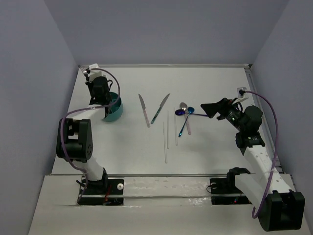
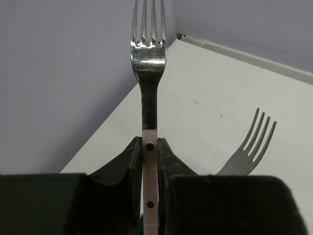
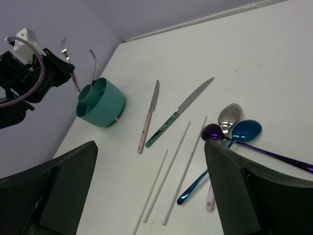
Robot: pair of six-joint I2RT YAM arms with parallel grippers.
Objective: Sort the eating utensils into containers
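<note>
Left claw (image 2: 150, 149): clamped on the pink handle of a silver fork (image 2: 149, 54), fingers pressed flat against both sides. The fork stands upright, tines up. From the right wrist view we see it at the far-left rim of the teal caddy (image 3: 102, 110). We cannot tell whether the handle tip is inside a compartment.

A second fork (image 2: 249, 144) stands tilted in the caddy, tines up. We cannot make out which compartment holds it. The caddy sits at the far left of the bench (image 1: 215, 147).

Right claw (image 1: 208, 110): fingers spread wide, holding nothing, hovering above the bench to the right of the spoons.

Loose on the bench, mid-scene, left to right:
- pink-handled knife (image 1: 145, 111) and teal-handled knife (image 1: 160, 108), blades pointing far and handles converging toward the near side, not touching
- pale chopsticks (image 1: 168, 128), roughly parallel, lying near-to-far, just right of the knives
- silver spoon (image 3: 230, 115), blue spoon (image 3: 247, 129) and purple spoon (image 3: 212, 131), bowls clustered together; the purple handle runs right, beneath the right claw.
</note>
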